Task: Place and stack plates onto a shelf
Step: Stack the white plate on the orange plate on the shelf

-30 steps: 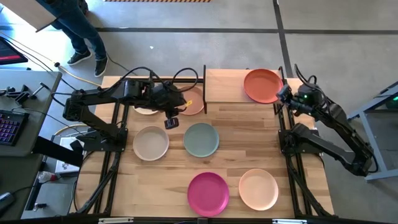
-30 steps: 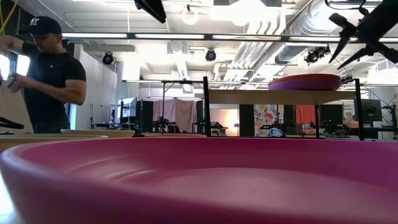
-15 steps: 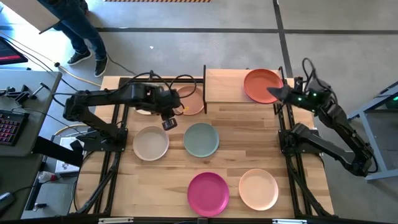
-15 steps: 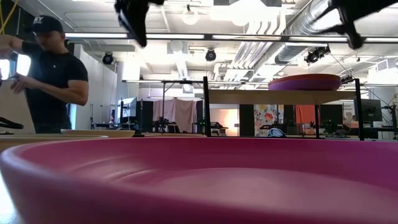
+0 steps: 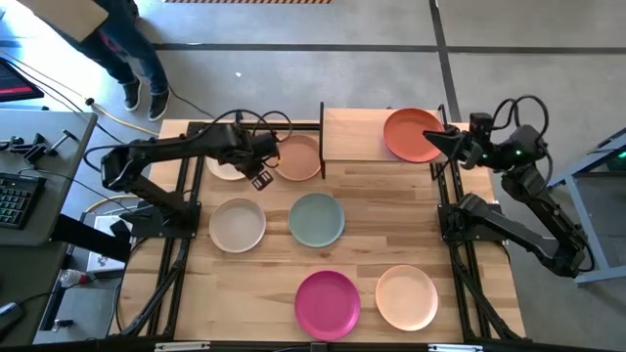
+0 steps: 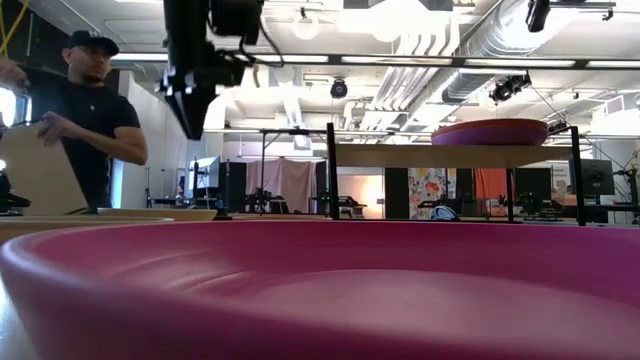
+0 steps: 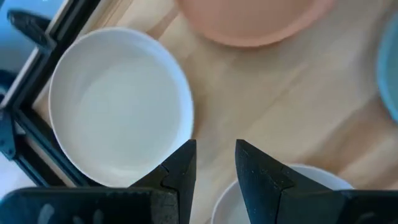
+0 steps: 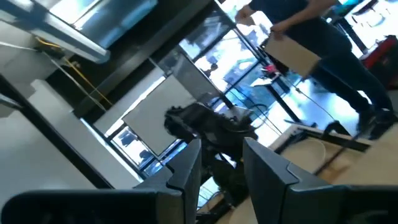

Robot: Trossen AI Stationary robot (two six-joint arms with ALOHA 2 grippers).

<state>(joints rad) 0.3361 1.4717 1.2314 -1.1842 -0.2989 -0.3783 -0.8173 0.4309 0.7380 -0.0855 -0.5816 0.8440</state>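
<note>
White plate [image 7: 118, 106] lay just ahead of my left gripper [image 7: 214, 163], fingers slightly spread and empty; right gripper [image 8: 222, 163], likewise parted, hovered far off.

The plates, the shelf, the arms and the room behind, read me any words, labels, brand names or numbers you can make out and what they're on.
None can be read.
The plates, such as the magenta plate, and the shelf: plain, no markings.
The person's cap: a pale mark, too blurred to read.
The posters in the far room: too small to read.
</note>
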